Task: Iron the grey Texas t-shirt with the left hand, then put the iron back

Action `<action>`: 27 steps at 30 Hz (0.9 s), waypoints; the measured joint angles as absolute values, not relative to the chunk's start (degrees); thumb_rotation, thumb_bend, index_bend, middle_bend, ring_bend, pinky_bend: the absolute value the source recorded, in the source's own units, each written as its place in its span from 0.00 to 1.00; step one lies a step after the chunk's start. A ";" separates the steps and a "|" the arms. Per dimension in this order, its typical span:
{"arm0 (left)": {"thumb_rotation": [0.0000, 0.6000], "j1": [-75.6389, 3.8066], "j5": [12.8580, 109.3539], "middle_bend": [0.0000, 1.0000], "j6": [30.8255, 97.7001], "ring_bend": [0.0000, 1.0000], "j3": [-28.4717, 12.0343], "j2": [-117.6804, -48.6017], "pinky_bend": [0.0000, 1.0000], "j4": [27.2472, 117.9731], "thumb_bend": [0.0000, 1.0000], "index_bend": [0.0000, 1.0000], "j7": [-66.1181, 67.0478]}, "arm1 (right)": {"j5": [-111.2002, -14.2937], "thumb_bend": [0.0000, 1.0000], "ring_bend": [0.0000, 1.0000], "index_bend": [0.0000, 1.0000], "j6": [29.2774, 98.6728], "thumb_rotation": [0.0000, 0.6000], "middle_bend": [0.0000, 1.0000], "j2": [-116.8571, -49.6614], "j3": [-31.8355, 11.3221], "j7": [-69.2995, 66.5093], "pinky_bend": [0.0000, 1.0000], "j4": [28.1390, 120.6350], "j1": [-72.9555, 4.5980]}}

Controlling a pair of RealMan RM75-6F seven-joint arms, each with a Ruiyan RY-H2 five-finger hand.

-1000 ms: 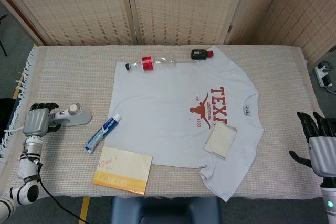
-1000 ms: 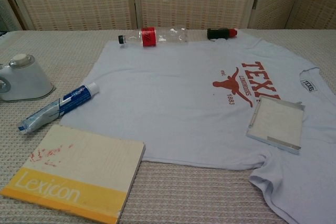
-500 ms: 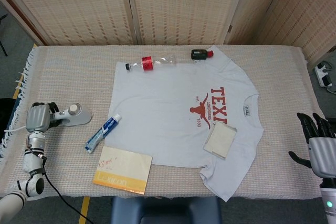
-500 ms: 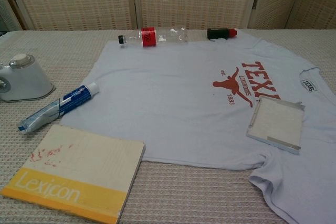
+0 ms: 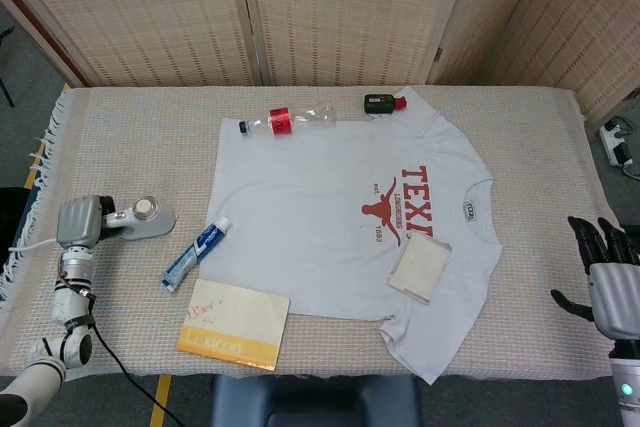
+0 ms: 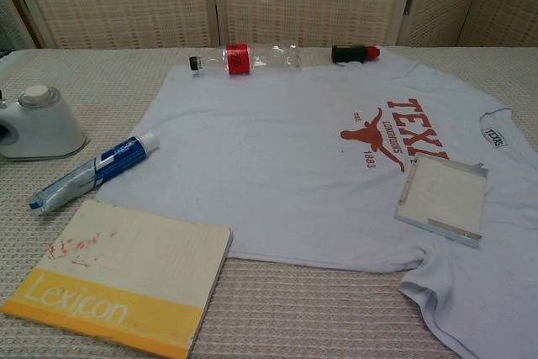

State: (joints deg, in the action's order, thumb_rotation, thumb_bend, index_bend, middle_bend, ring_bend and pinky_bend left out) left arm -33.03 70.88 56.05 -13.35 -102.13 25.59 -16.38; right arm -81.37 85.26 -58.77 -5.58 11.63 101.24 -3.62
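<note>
Woven cane screens stand behind a bench (image 5: pixel 120 137) covered w/ a beige knit cloth. On its left side sits the small white iron w/ a round knob on top (image 5: pixel 143 217), base flat on the cloth, well apart from the shirt. The left hand (image 5: pixel 78 222) is at the iron's handle end, back of the hand toward the head cam; its fingers are closed on the handle. In chest view the iron (image 6: pixel 38 124) stands at the far left edge, no hand visible there. The grey t-shirt w/ red TEXAS lettering and a longhorn print (image 5: pixel 330 217) lies spread flat mid-bench, collar toward the right, one sleeve hanging toward the near edge; fabric fairly smooth w/ light wrinkles near the hem. On the shirt, near the print, rests a square cream pad in a thin metal frame (image 5: pixel 419 267). A clear plastic bottle w/ red label (image 5: pixel 285 119) and a small dark green bottle w/ red cap (image 5: pixel 383 102) lie along the shirt's far edge. A blue-and-white toothpaste tube (image 5: pixel 197 252) lies just beside the shirt's left edge, and a cream and yellow Lexicon book (image 5: pixel 234 324) sits near the front. The right hand (image 5: pixel 605 282) hangs off the bench's right end, dark fingers spread, holding nothing.
</note>
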 measured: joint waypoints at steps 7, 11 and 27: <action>1.00 -33.49 72.29 1.00 59.54 0.89 -13.96 -103.00 0.68 22.87 0.29 0.97 -26.44 | -80.93 0.01 0.01 0.00 80.26 1.00 0.11 -58.47 -4.65 10.84 0.10 101.81 -5.23; 1.00 -34.17 72.68 1.00 62.14 0.90 -15.01 -102.42 0.68 22.97 0.29 0.97 -30.84 | -81.17 0.01 0.01 0.00 76.33 1.00 0.11 -58.11 -3.86 9.51 0.10 102.11 -6.88; 1.00 -38.55 81.00 1.00 73.40 0.89 -14.20 -95.52 0.68 52.26 0.29 0.96 -23.82 | -85.58 0.53 0.00 0.00 61.54 0.72 0.07 -59.03 -1.27 -0.12 0.02 98.80 -15.44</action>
